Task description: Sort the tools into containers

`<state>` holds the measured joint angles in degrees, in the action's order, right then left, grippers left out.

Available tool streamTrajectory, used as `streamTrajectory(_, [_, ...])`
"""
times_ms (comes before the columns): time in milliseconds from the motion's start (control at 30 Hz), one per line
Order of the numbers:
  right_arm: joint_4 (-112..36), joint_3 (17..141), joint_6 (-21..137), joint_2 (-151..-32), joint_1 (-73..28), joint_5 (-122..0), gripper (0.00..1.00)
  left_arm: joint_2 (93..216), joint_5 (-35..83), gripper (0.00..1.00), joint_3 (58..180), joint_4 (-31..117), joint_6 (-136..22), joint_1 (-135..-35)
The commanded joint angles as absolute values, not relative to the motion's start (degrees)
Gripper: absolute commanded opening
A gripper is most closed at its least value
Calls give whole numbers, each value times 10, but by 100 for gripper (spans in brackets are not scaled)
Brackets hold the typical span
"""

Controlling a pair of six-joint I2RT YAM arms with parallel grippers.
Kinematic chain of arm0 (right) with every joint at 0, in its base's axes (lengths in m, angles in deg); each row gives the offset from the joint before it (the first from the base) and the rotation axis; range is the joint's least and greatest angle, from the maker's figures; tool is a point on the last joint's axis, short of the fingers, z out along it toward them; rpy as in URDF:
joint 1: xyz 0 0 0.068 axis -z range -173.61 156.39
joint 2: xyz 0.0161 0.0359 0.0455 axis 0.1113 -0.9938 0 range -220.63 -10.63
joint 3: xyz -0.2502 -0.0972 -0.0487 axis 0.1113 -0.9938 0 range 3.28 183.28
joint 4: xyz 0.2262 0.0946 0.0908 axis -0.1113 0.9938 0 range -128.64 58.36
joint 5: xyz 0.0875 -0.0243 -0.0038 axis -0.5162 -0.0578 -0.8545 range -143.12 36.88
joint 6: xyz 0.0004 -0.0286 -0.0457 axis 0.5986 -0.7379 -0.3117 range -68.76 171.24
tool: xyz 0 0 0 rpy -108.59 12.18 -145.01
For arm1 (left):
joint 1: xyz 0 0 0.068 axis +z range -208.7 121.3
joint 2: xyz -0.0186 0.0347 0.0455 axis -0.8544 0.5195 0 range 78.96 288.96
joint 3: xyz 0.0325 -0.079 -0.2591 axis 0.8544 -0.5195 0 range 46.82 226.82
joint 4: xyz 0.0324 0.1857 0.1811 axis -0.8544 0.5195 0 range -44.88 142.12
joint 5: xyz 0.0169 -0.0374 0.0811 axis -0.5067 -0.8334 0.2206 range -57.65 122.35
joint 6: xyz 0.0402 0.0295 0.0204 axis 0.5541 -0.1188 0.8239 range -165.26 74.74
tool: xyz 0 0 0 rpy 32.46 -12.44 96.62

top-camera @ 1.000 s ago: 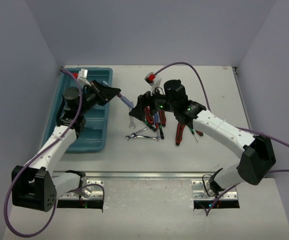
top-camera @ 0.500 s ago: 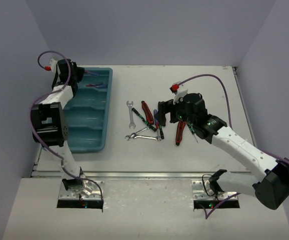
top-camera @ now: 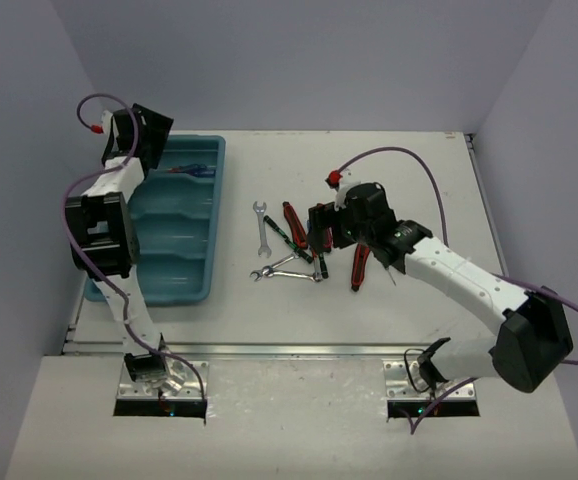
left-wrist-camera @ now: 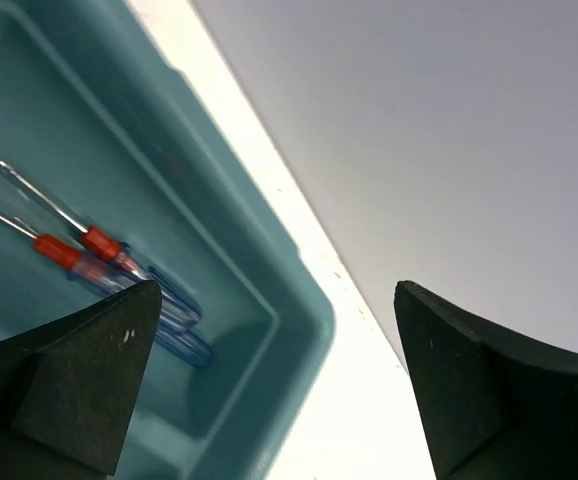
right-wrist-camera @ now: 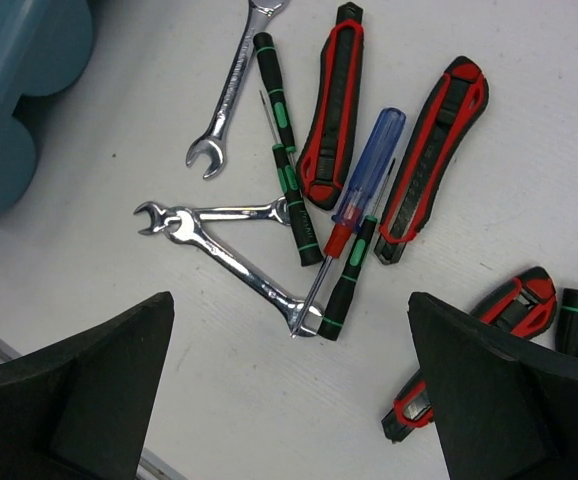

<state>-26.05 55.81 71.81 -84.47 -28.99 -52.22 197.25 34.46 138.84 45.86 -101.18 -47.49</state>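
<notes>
I am holding my left gripper [left-wrist-camera: 276, 292] up over the far end of the teal tray [top-camera: 191, 235], and its fingers [left-wrist-camera: 79, 390] are standing spread wide with nothing between them. Two blue-handled screwdrivers with red collars [left-wrist-camera: 109, 258] are lying side by side in the tray's farthest compartment, below that gripper and touching neither finger. I am hovering my right gripper [right-wrist-camera: 287, 298] above the loose tools on the white table [top-camera: 419, 170], jaws also fully apart and pinching nothing. These tools are lying in a cluster to the right of the tray, none of them touching it. Right under my right wrist camera a blue-handled screwdriver [right-wrist-camera: 369, 160] is resting between two long red-and-black handled tools [right-wrist-camera: 334, 100], its shaft running down alongside a black-green screwdriver [right-wrist-camera: 344, 285]. Another black-green screwdriver [right-wrist-camera: 274, 95] is lying just beside the left red-and-black handle. Two silver wrenches [right-wrist-camera: 239, 265] are overlapping at their open heads and fanning out in a narrow V, while a third wrench [right-wrist-camera: 231, 90] is lying by itself on the tray side of the cluster. One more red-and-black tool [right-wrist-camera: 489, 320] is sitting apart from the others at the right, partly hidden behind my right finger. The tray's nearer compartments are showing only bare teal floor where my left arm is not covering them.
</notes>
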Motion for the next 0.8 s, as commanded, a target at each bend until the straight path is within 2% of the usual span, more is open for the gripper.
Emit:
streamTrajectory(0, [-236,641,771,-921,-287,-483,99,1848,282,100,1425,519,-962,-467])
streamTrajectory(67, [-222,678,763,-975,-286,-487,99,1768,242,100,1380,527,-947,-468])
streamTrajectory(133, [-191,711,766,-1035,-283,-459,94,1703,206,100,1278,506,-941,-471])
streamTrajectory(200, [-162,756,788,-1079,-273,-454,75,1609,182,100,1177,475,-923,-484])
streamTrajectory(233, [-150,768,799,-1096,-271,-451,60,1543,179,100,1139,469,-905,-501])
streamTrajectory(333, [-138,786,821,-1155,-274,-447,47,1423,201,100,1032,467,-868,-566])
streamTrajectory(433, [-137,797,819,-1194,-273,-437,39,1339,202,100,974,506,-836,-629])
streamTrajectory(633, [-116,852,808,-1259,-273,-431,36,1217,191,100,932,603,-780,-637])
streamTrajectory(767, [-112,867,801,-1283,-272,-413,34,1187,201,100,945,668,-748,-638])
